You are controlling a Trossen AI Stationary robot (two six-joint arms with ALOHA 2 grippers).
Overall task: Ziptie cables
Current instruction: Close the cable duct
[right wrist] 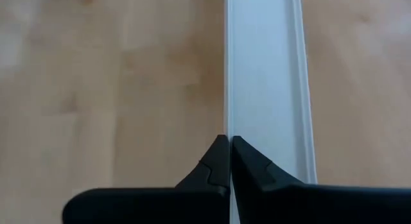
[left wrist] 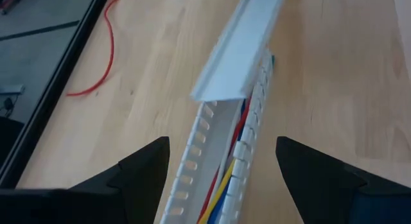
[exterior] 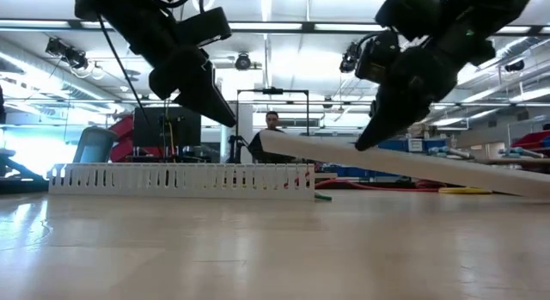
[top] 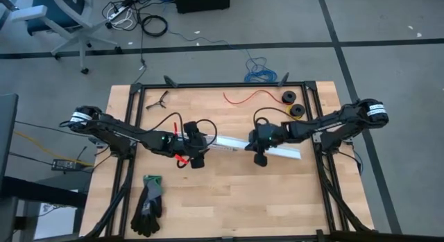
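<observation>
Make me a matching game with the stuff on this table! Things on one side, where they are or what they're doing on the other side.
Things:
1. white cover strip
2. cables
3. black gloves
4. left gripper

States or places:
a. lying in the slotted white channel
b. open, above the channel
c. one end lifted, pinched by the shut right gripper
d. flat on the table, near the front edge

Pairs: 1-c, 2-a, 3-d, 4-b
</observation>
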